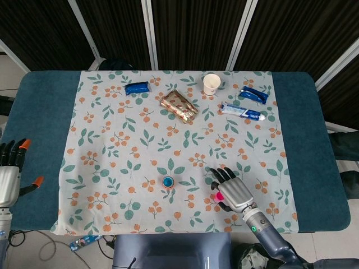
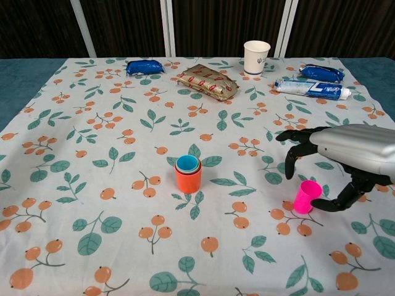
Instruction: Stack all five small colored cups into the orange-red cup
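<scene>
While the floral tablecloth (image 2: 92,185) fills almost the whole chest view, the action sits in its lower right quarter. There the right hand (image 2: 345,154) hangs with its fingers spread and curved downward, gripping nothing. The pink cup (image 2: 306,197) stands upright just below the fingertips and beside the thumb, which reaches down on the cup's right. Whether any finger touches it I cannot tell, but nothing closes around it. So the cup lies directly under the front of this hand, its long axis vertical and its mouth up, and a short drop and close looks like what the grasp needs.

The left hand (image 1: 11,174) rests at the far left edge of the head view, off the cloth, fingers loosely extended and empty. It is well apart from all the cups, so the right hand is clearly the nearer one.

Left of the pink cup, near the centre of the chest view, stands the orange-red cup (image 2: 187,175). Nested inside it are smaller cups, their rims showing green with a blue one innermost; how many are in there cannot be counted from the rims. Judging by that, the pink cup is the only coloured one outside the stack.
</scene>
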